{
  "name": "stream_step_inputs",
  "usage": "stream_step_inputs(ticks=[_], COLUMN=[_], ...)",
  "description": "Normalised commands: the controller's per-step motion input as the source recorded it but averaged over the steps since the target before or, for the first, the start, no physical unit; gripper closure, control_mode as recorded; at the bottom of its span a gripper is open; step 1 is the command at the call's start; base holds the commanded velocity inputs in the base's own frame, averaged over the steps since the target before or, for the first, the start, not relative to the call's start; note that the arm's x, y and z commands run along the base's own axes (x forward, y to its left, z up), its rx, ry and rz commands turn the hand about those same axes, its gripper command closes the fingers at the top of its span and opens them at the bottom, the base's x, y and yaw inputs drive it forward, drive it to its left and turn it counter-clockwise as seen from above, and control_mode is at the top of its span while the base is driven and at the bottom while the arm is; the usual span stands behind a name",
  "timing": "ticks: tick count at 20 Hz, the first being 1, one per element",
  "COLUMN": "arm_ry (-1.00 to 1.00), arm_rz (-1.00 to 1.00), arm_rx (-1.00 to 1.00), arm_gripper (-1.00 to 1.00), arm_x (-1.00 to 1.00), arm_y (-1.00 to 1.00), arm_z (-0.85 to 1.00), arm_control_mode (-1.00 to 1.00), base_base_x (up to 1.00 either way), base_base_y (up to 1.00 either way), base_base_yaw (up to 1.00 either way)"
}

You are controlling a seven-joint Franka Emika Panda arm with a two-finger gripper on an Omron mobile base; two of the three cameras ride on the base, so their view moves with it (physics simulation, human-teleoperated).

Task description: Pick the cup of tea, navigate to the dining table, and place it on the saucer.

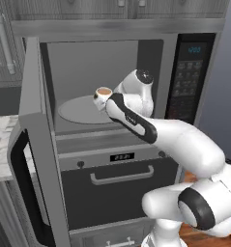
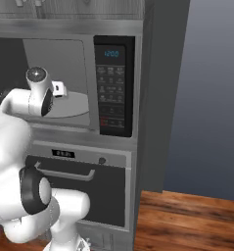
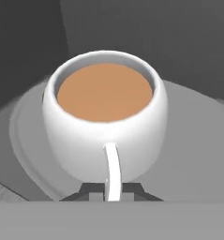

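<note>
The white arm is reaching into an open microwave (image 1: 107,72), whose door (image 1: 37,159) is swinging out to the left in the left base view. Inside, a large grey round turntable plate (image 1: 76,110) is lying flat on the floor of the cavity. The cup of tea (image 1: 103,95), white and rounded with brown liquid up near its rim, is sitting just at the tip of the gripper (image 1: 107,102), above the right part of that plate; whether its base is touching the plate or hanging a little over it cannot be told.

In the hand view the cup of tea (image 3: 106,119) is looming very close, its thin white handle (image 3: 112,171) pointing straight back toward the camera, and the turntable plate (image 3: 193,140) is spreading out beneath and around it. The 2 dark finger tips are showing low behind the handle, at either side of it, pinching it.

In the right base view the arm is covering part of the cavity, with the plate (image 2: 74,105) showing beside it and a dark control panel (image 2: 111,90) glowing with blue digits to the right. Below the microwave an oven drawer (image 1: 122,188) with a bar handle is closed. A wooden floor (image 2: 187,220) is lying at the lower right.
</note>
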Motion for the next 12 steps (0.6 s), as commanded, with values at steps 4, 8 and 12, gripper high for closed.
stream_step_inputs(ticks=[4, 8, 12], arm_ry=[0.00, 0.00, 0.00], arm_rz=[0.00, 0.00, 0.01], arm_rx=[0.00, 0.00, 0.00], arm_gripper=[1.00, 1.00, 1.00], arm_x=[-1.00, -1.00, -1.00], arm_y=[-0.08, -0.18, -0.35], arm_z=[0.57, 0.47, 0.22], arm_control_mode=[-1.00, -1.00, -1.00], base_base_x=[0.00, 0.00, 0.00], base_base_y=[0.00, 0.00, 0.00], base_base_yaw=[0.00, 0.00, 0.00])
